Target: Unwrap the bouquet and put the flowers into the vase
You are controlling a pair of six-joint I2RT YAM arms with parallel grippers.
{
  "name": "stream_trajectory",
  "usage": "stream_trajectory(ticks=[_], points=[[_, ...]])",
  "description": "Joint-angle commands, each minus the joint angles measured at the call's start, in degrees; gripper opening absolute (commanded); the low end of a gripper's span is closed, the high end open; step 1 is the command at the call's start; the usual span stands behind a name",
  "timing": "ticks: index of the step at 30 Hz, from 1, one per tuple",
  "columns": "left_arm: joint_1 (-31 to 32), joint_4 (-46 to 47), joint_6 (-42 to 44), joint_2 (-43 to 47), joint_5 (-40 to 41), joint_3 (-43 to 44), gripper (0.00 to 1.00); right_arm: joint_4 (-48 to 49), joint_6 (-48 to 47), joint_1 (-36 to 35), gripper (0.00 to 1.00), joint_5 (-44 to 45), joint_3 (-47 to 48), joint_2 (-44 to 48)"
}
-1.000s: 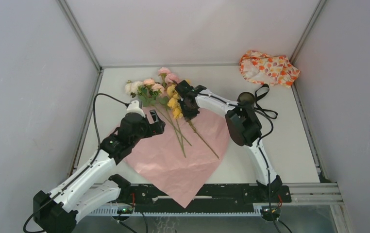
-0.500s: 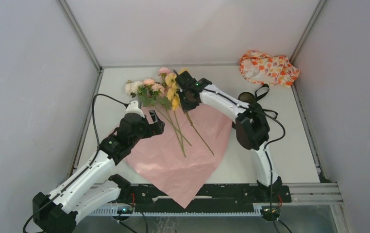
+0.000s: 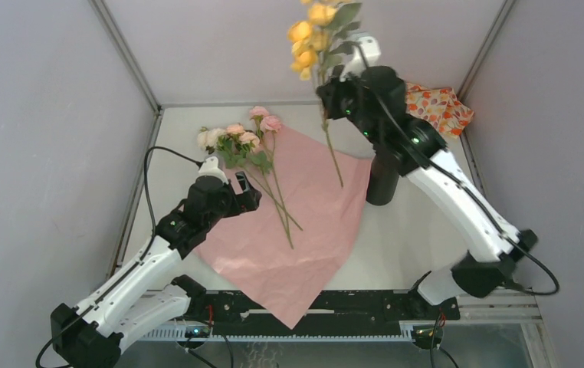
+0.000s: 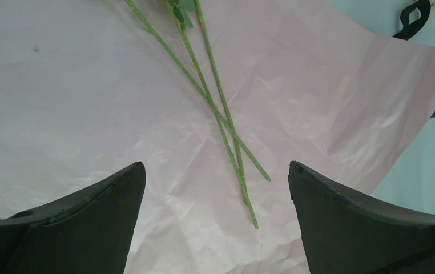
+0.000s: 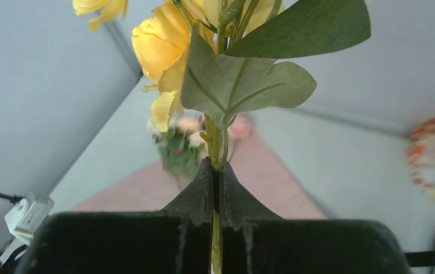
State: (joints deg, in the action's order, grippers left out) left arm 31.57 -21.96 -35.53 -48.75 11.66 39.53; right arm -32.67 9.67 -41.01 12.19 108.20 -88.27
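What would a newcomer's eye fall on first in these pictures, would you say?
Most striking is the yellow rose stem, pinched in the shut right pincer and held high at the back, its end dangling left of the black vase in the top view. Below, the other flowers lie on pink paper, with the open left pincer over their stems. An orange-patterned cloth sits far right.

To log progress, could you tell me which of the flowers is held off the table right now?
The yellow rose stem, held upright in the shut right gripper; the pink and cream roses lie on the pink paper.
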Motion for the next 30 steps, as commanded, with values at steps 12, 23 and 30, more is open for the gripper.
stream_trajectory(ticks=[12,23,30], points=[[-0.6,4.3,-3.1,-6.6,-6.6,8.4,1.0,43.3,-16.7,6.2,0.0,18.2,-32.6,31.3],[-0.7,5.1,-3.3,-9.2,-7.1,12.4,1.0,45.2,-9.1,17.8,0.0,10.0,-37.7,28.9],[-1.0,6.6,-3.8,-11.3,-8.8,12.7,1.0,49.0,-4.0,22.5,0.0,6.1,-44.2,27.1]])
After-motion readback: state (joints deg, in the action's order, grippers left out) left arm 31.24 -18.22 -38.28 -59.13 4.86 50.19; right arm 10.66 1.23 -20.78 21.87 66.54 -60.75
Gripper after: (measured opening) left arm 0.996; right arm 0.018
